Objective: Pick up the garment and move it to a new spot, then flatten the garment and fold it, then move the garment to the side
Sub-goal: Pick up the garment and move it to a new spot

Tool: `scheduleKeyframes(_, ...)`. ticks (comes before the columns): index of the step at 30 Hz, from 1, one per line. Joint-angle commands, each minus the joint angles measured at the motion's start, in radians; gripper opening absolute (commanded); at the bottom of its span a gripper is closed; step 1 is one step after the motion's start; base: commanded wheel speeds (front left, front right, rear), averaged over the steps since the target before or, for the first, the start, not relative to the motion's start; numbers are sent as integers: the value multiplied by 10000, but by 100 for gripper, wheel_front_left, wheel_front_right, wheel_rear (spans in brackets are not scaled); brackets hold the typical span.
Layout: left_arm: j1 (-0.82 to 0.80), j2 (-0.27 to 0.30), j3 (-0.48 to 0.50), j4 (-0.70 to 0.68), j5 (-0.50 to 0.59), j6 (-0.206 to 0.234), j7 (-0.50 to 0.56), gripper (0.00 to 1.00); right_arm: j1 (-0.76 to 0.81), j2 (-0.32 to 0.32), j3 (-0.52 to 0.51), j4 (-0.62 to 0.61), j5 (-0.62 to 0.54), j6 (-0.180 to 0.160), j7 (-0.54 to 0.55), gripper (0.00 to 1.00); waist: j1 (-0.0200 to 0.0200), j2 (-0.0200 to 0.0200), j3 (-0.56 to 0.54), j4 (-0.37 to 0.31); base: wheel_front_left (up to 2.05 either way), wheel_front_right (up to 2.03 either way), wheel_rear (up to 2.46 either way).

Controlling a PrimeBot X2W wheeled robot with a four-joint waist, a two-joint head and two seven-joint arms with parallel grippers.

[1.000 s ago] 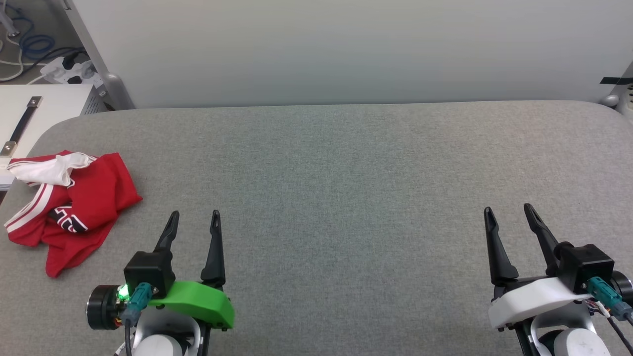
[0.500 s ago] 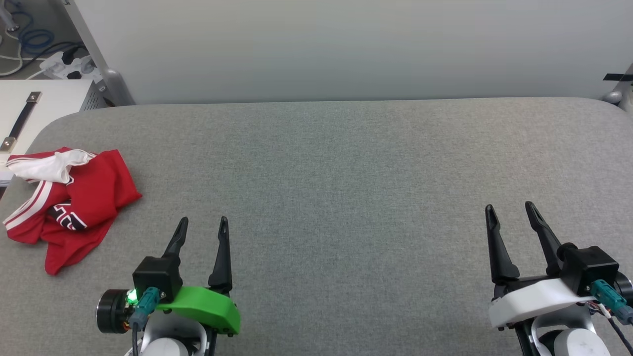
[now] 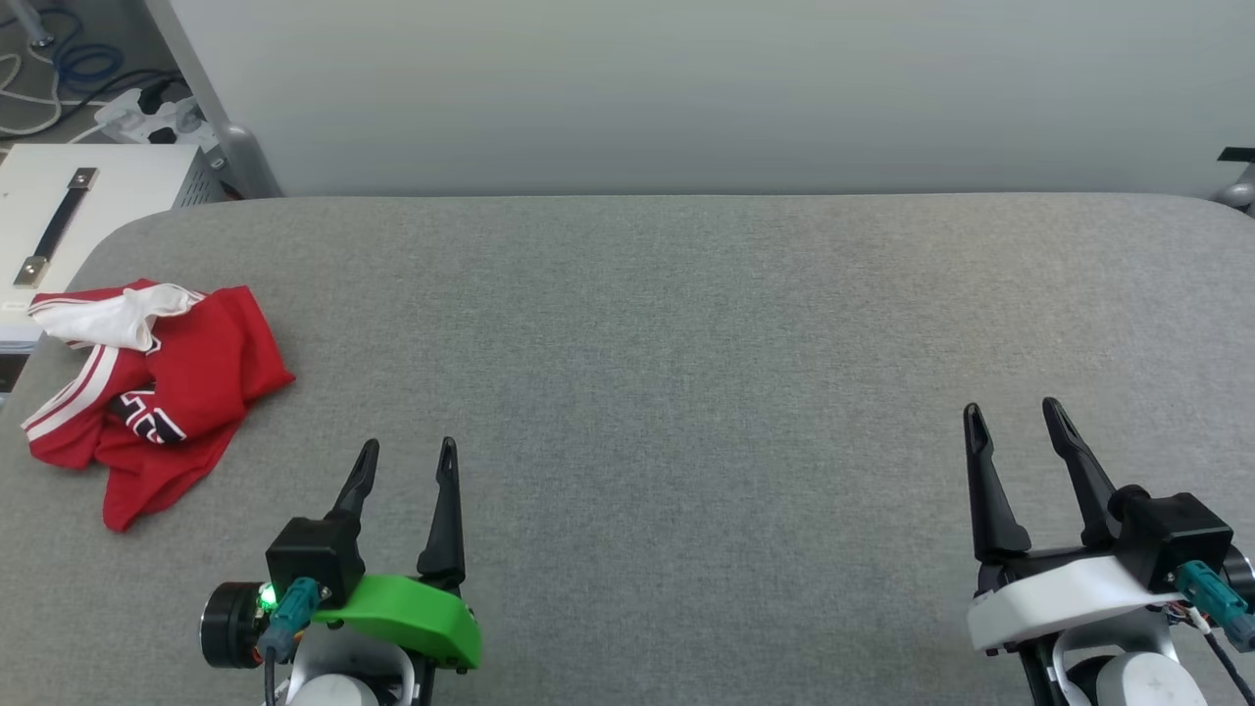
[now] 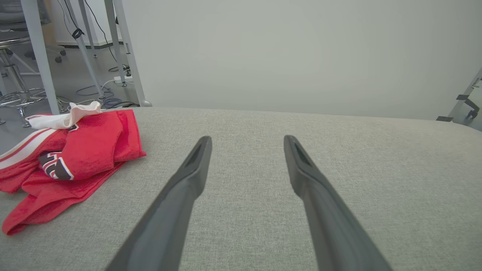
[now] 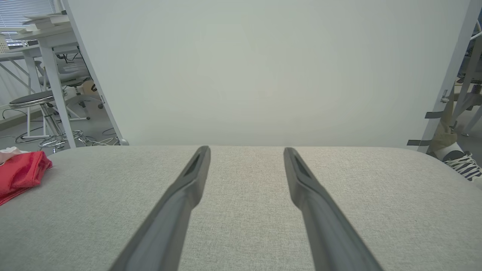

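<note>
I see the garment [image 3: 157, 387] crumpled ahead-left of my left gripper [image 3: 409, 445], apart. Left gripper and right gripper [image 3: 1012, 406] spread, empty.

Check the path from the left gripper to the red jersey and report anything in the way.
Nothing visible blocks it. Only bare grey table lies between the open left gripper and the crumpled jersey, which sits apart from it, forward and to its left.
</note>
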Motion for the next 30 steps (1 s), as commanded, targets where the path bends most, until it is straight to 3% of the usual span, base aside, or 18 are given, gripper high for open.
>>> scheduleKeyframes(1, -144, -44, -35, 66, -75, 24, -119, 100, 112, 13, 64, 69, 86, -8, -119, 100, 0, 0, 16, 193, 0, 0, 0)
scheduleKeyframes(30, 1, -58, -74, 251, -402, -38, -721, 100, 178, 18, 1054, 462, 345, -11, -712, 100, 0, 0, -76, 4226, 0, 0, 0)
